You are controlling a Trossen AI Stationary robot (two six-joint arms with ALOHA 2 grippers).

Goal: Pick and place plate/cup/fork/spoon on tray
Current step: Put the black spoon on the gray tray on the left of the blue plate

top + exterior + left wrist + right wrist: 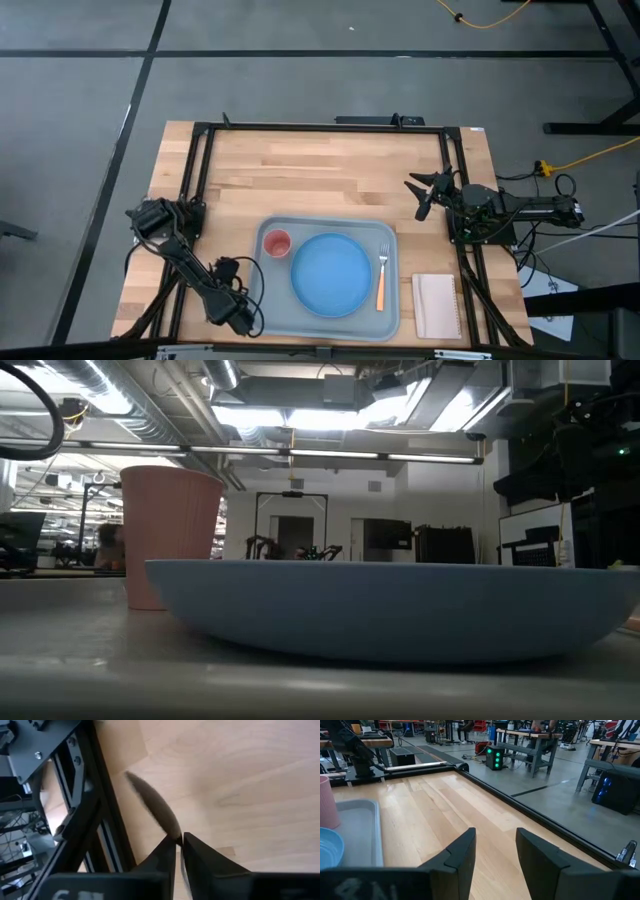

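the tray [268, 312] lies on the wooden table [320, 165], toward its near edge. on it the blue plate [331, 274] sits in the middle, the pink cup [277, 244] stands upright in the far left corner of the tray, just beside the plate, and the fork [381, 277] lies along the plate's right side, tines pointing to the far edge. a small white pad [436, 304] rests on the table just right of the tray.

the left gripper [179, 841] hangs low over the table at the tray's near left corner, beside the black frame rail [95, 815]. its fingers are almost together, and the dark spoon [154, 809] (blurred in the left wrist view) sticks out from between their tips, so it appears pinched there.

the right gripper [495, 845] waits over the table's right side, well apart from the tray, its fingers partly open with nothing between them.
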